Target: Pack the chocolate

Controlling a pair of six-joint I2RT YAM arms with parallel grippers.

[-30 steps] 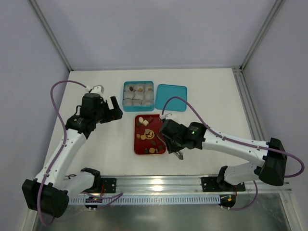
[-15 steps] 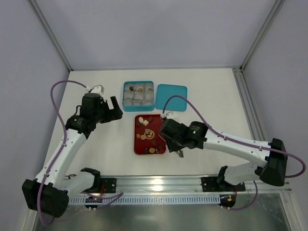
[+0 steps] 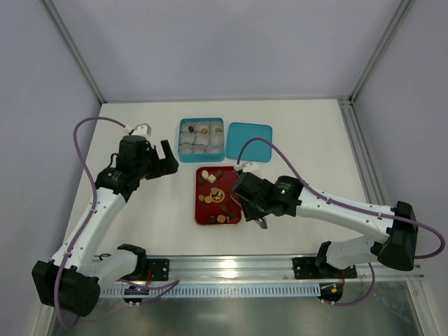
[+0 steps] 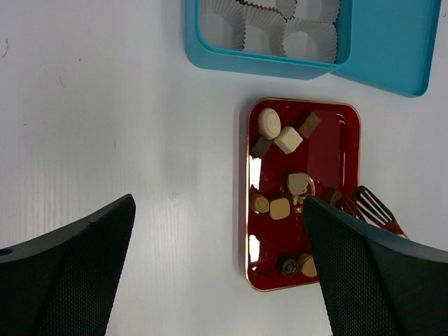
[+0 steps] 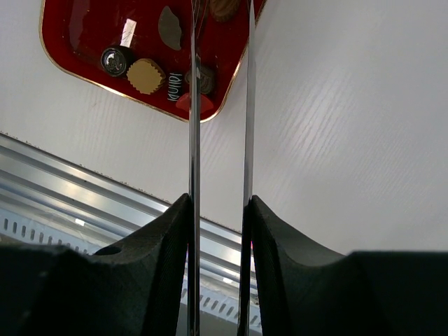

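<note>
1. Jaws on the right gripper (image 5: 218, 203) are pinching a pair of thin metal tongs (image 5: 194, 140), squeezing the two blades close together. The sweets are far smaller than the fingers, so the tongs probably do the fine picking.
2. Jaws on the left gripper (image 4: 218, 206) are spread wide and hold nothing. It hangs above the white table (image 4: 105, 105), to the left of the tray, seemingly kept out of the way.
3. The chocolate (image 4: 288, 139) lies loose on a red tray (image 4: 336, 147) with a gold rim: brown, tan and cream pieces, round and square.
4. The tong tips reach over the tray's near right part, close to a few dark pieces. I cannot tell whether one is caught.
5. Behind the tray sits a teal box (image 4: 210, 59) lined with white paper cups (image 4: 308, 42). Some cups hold sweets and the nearest look empty.
6. The teal lid (image 4: 392, 42) lies just beside the box, leaving it open for filling.
</note>
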